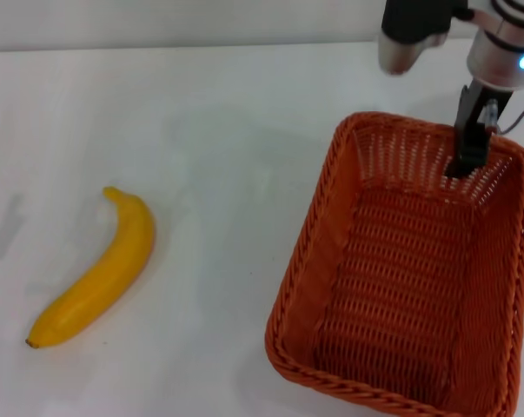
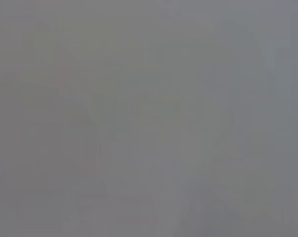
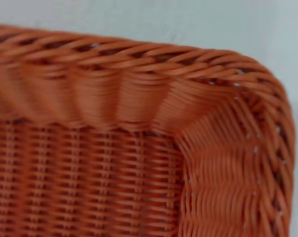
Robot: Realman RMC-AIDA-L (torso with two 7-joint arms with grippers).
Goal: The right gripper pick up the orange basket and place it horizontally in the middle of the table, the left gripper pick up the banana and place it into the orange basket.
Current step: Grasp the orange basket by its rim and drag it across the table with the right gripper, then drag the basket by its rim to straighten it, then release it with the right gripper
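The orange basket (image 1: 401,278) sits at the right of the white table (image 1: 227,130), its long side running away from me. My right gripper (image 1: 472,143) comes down from the upper right onto the basket's far rim near its far right corner, its dark tip inside against the far wall. In the right wrist view that braided corner of the basket (image 3: 139,98) fills the picture from close up. The yellow banana (image 1: 101,274) lies alone on the left of the table, well apart from the basket. My left gripper is out of view, and the left wrist view is plain grey.
The table's far edge (image 1: 157,48) runs along the top of the head view. A stretch of bare white tabletop (image 1: 218,226) separates the banana from the basket. The basket's near rim (image 1: 331,373) reaches almost to the bottom of the head view.
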